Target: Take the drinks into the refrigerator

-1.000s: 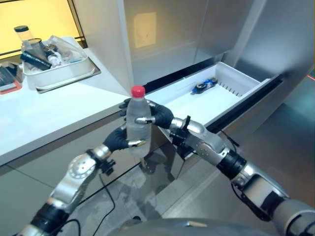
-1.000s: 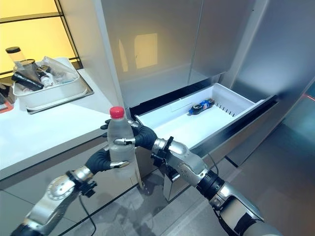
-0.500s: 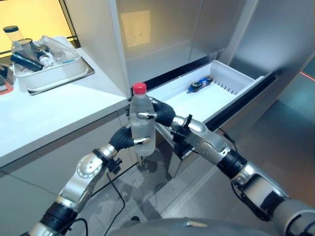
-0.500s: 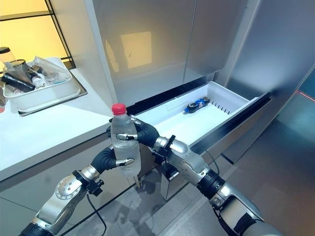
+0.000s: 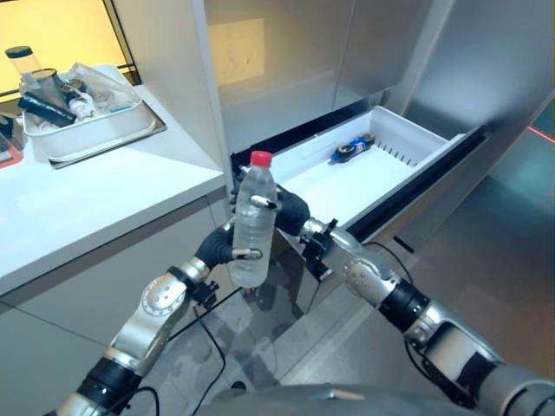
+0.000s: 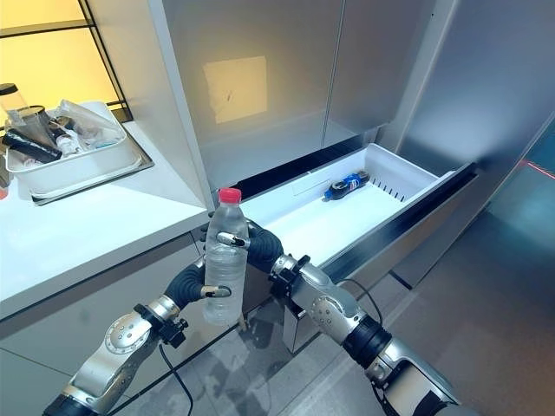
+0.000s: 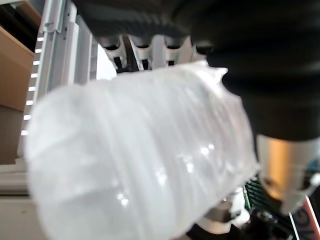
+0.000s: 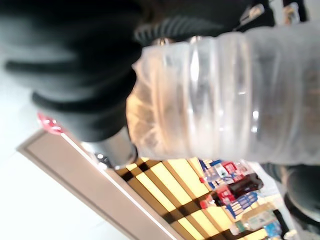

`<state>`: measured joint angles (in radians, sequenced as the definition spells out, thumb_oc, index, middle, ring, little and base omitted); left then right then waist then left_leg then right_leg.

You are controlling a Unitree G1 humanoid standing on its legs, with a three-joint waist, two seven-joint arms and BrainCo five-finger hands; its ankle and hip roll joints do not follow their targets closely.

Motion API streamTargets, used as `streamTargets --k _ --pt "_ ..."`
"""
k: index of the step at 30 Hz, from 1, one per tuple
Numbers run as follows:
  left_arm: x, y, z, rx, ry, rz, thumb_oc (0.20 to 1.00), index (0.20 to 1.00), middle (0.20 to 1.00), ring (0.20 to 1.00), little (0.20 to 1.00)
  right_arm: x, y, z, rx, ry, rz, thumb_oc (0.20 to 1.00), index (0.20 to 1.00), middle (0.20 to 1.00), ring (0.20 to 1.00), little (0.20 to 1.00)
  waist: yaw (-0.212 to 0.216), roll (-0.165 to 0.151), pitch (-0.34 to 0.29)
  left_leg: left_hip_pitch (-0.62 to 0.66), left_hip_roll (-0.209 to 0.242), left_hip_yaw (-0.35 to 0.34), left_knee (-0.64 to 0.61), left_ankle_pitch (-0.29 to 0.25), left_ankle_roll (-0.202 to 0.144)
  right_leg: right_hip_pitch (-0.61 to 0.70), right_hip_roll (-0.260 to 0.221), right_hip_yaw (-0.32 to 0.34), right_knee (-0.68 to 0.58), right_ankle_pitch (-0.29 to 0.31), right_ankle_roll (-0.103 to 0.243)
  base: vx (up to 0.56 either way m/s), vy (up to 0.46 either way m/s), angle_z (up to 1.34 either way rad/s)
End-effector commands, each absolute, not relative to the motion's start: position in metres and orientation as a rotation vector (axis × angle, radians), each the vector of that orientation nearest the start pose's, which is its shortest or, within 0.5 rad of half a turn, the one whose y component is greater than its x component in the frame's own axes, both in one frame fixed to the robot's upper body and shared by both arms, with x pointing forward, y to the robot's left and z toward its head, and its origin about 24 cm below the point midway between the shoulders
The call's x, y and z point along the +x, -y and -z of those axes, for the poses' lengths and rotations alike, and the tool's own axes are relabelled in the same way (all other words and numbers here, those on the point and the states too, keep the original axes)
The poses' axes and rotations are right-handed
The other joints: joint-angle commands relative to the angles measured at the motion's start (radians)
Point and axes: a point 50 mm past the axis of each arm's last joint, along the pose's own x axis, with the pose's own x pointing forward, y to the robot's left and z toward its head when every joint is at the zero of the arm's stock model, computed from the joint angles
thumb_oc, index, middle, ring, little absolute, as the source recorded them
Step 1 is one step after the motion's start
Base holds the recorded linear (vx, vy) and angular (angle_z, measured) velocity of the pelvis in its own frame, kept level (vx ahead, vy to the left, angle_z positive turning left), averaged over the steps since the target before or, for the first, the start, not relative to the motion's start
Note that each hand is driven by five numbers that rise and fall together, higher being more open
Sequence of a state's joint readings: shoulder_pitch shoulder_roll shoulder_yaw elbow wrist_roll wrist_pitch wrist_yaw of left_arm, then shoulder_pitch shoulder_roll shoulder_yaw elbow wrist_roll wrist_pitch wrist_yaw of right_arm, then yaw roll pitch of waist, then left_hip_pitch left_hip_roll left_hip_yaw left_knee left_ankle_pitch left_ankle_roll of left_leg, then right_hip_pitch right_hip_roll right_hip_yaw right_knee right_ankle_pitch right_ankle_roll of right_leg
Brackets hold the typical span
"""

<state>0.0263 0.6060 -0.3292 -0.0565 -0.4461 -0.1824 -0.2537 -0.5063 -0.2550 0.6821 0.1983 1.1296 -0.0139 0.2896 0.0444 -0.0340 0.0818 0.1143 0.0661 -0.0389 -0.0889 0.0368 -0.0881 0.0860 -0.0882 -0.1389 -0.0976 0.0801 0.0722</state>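
Note:
A clear plastic water bottle [image 5: 254, 227] with a red cap [image 5: 261, 158] stands upright in the air, just off the near left corner of the open white refrigerator drawer [image 5: 421, 141]. My left hand [image 5: 222, 248] is at its lower part on the left, fingers opening to let go. My right hand [image 5: 290, 211] grips it higher up from the right. Up close, the left wrist view shows the ribbed bottle [image 7: 135, 160] under my fingers [image 7: 150, 47]. In the right wrist view the bottle [image 8: 225, 100] lies against my hand [image 8: 75, 75]. A dark drink bottle with a blue label lies in the drawer.
A white counter [image 5: 104, 195] runs along the left, with a white tub [image 5: 82, 132] of several bottles and packets on a metal tray at its back. Tall grey refrigerator doors [image 6: 286, 78] rise behind the drawer. Grey floor lies below and to the right.
Both hands have carried the bottle a little to the right, closer to the drawer's near corner. Before that the camera shifted slightly.

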Motion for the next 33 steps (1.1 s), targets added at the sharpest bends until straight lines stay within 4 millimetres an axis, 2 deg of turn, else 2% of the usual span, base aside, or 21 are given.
streamTargets --k 1,3,8,12,13,17,21,22,25,26,28,29,31,33 --pt "0.261 -0.178 -0.101 0.114 0.235 0.484 1.0 1.0 1.0 1.0 1.0 0.262 -0.02 -0.146 0.812 0.046 -1.184 0.2 0.2 0.2 0.2 0.2 -0.014 -0.023 0.032 0.034 -0.08 -0.017 0.04 -0.12 0.091 0.077 0.023 -0.026 0.025 -0.12 -0.018 0.0 0.0 0.0" --pt "0.26 -0.179 -0.099 0.109 0.224 0.482 1.0 1.0 1.0 1.0 1.0 0.262 -0.018 -0.148 0.801 0.055 -1.189 0.2 0.2 0.2 0.2 0.2 -0.014 -0.024 0.032 0.035 -0.08 -0.017 0.04 -0.12 0.091 0.078 0.024 -0.026 0.024 -0.121 -0.018 0.0 0.0 0.0" --pt "0.251 -0.191 -0.094 0.101 0.191 0.454 1.0 1.0 1.0 1.0 1.0 0.275 0.004 -0.158 0.76 0.123 -1.112 0.2 0.2 0.2 0.2 0.2 -0.014 -0.028 0.031 0.037 -0.078 -0.015 0.039 -0.121 0.091 0.078 0.026 -0.026 0.023 -0.121 -0.018 0.0 0.0 0.0" --pt "0.243 -0.203 -0.099 0.082 0.217 0.417 1.0 1.0 1.0 1.0 1.0 0.286 0.03 -0.166 0.721 0.204 -1.03 0.2 0.2 0.2 0.2 0.2 -0.012 -0.029 0.033 0.034 -0.078 -0.015 0.041 -0.121 0.092 0.076 0.027 -0.028 0.025 -0.121 -0.016 0.0 0.0 0.0" --pt "0.242 -0.203 -0.099 0.082 0.217 0.417 1.0 1.0 1.0 1.0 1.0 0.286 0.03 -0.166 0.721 0.204 -1.031 0.2 0.2 0.2 0.2 0.2 -0.012 -0.029 0.033 0.034 -0.078 -0.015 0.041 -0.121 0.092 0.076 0.027 -0.028 0.025 -0.121 -0.016 0.0 0.0 0.0" --pt "0.231 -0.216 -0.097 0.035 0.21 0.373 1.0 1.0 1.0 1.0 1.0 0.299 0.061 -0.171 0.667 0.28 -0.923 0.2 0.2 0.2 0.2 0.2 -0.007 -0.028 0.034 0.032 -0.078 -0.016 0.042 -0.122 0.094 0.074 0.026 -0.03 0.026 -0.121 -0.016 0.0 0.0 0.0" --pt "0.224 -0.224 -0.097 0.016 0.21 0.353 1.0 1.0 1.0 1.0 1.0 0.304 0.078 -0.176 0.644 0.323 -0.866 0.2 0.2 0.2 0.2 0.2 -0.004 -0.029 0.035 0.033 -0.079 -0.018 0.041 -0.122 0.094 0.076 0.028 -0.031 0.025 -0.122 -0.015 0.0 0.0 0.0" --pt "0.22 -0.229 -0.098 -0.009 0.217 0.334 1.0 1.0 1.0 1.0 1.0 0.307 0.091 -0.179 0.629 0.354 -0.823 0.2 0.2 0.2 0.2 0.2 -0.003 -0.028 0.037 0.033 -0.078 -0.018 0.042 -0.122 0.094 0.076 0.027 -0.033 0.024 -0.122 -0.015 0.0 0.0 0.0" --pt "0.216 -0.231 -0.099 -0.025 0.22 0.328 1.0 1.0 1.0 1.0 1.0 0.31 0.101 -0.183 0.61 0.381 -0.792 0.2 0.2 0.2 0.2 0.2 -0.001 -0.029 0.037 0.032 -0.078 -0.02 0.04 -0.121 0.094 0.075 0.028 -0.032 0.023 -0.122 -0.015 0.0 0.0 0.0" --pt "0.213 -0.233 -0.098 -0.044 0.219 0.314 1.0 1.0 1.0 1.0 1.0 0.314 0.112 -0.186 0.607 0.406 -0.743 0.2 0.2 0.2 0.2 0.2 0.002 -0.029 0.038 0.032 -0.078 -0.02 0.04 -0.121 0.094 0.075 0.028 -0.033 0.022 -0.122 -0.014 0.0 0.0 0.0" --pt "0.211 -0.235 -0.098 -0.045 0.22 0.31 1.0 1.0 1.0 1.0 1.0 0.316 0.118 -0.188 0.601 0.421 -0.719 0.2 0.2 0.2 0.2 0.2 0.003 -0.029 0.038 0.031 -0.079 -0.021 0.04 -0.12 0.095 0.075 0.028 -0.033 0.022 -0.121 -0.014 0.0 0.0 0.0" --pt "0.208 -0.235 -0.097 -0.05 0.219 0.305 1.0 1.0 1.0 1.0 1.0 0.32 0.127 -0.192 0.589 0.445 -0.677 0.2 0.2 0.2 0.2 0.2 0.006 -0.031 0.04 0.03 -0.079 -0.021 0.04 -0.12 0.095 0.074 0.028 -0.034 0.022 -0.122 -0.014 0.0 0.0 0.0" --pt "0.206 -0.237 -0.096 -0.058 0.214 0.296 1.0 1.0 1.0 1.0 1.0 0.322 0.131 -0.195 0.582 0.455 -0.661 0.2 0.2 0.2 0.2 0.2 0.007 -0.032 0.04 0.029 -0.079 -0.021 0.04 -0.12 0.095 0.074 0.028 -0.035 0.022 -0.121 -0.013 0.0 0.0 0.0" --pt "0.201 -0.241 -0.091 -0.088 0.201 0.27 1.0 1.0 1.0 1.0 1.0 0.331 0.15 -0.207 0.543 0.501 -0.576 0.2 0.2 0.2 0.2 0.2 0.015 -0.035 0.045 0.024 -0.081 -0.025 0.04 -0.118 0.096 0.071 0.025 -0.039 0.022 -0.118 -0.011 0.0 0.0 0.0"
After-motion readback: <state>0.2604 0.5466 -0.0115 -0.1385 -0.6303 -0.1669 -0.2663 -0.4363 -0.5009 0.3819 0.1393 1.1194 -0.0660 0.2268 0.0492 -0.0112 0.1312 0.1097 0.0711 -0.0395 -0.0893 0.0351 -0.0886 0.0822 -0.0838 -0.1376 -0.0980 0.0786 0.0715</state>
